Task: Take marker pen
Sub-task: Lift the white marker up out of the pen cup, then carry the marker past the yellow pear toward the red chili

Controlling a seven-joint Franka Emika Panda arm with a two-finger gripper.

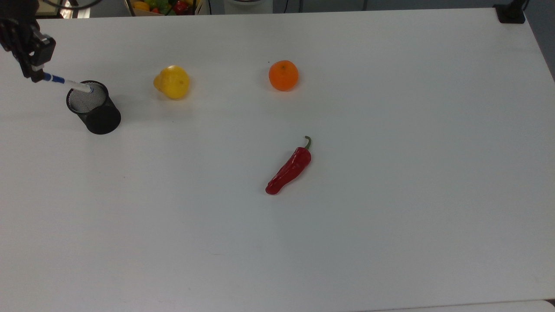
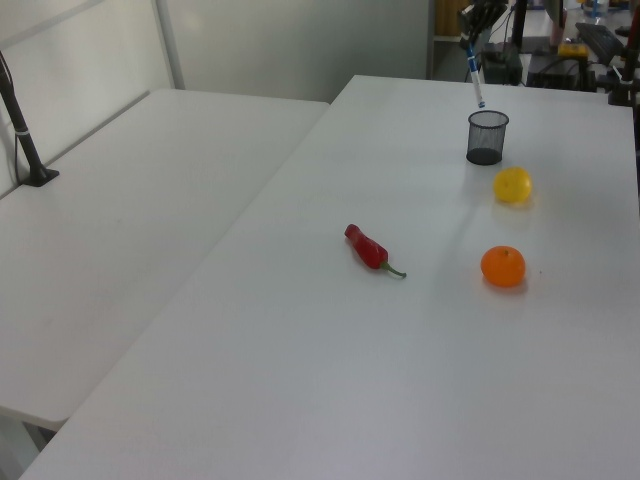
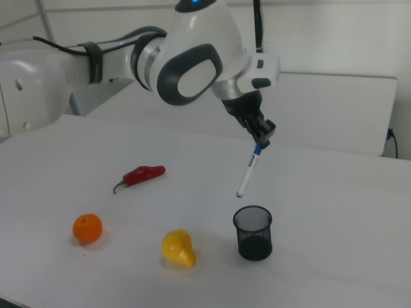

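Note:
My gripper [image 1: 35,74] [image 3: 260,142] [image 2: 468,52] is shut on the blue-capped end of the marker pen [image 1: 69,83] [image 3: 247,173] [image 2: 477,85]. The white barrel hangs down, slightly tilted, with its small blue end just above the rim of the black mesh cup [image 1: 94,107] [image 3: 253,232] [image 2: 486,137]. In the right view the marker's lower end is clear of the cup, a short way above it.
On the white table [image 1: 347,216] lie a yellow pear-like fruit [image 1: 172,81] [image 3: 177,248], an orange [image 1: 283,75] [image 3: 87,228] and a red pepper [image 1: 289,168] [image 3: 140,174]. A box of fruit [image 1: 164,6] sits beyond the far edge. A black clamp [image 1: 510,12] is at the far right corner.

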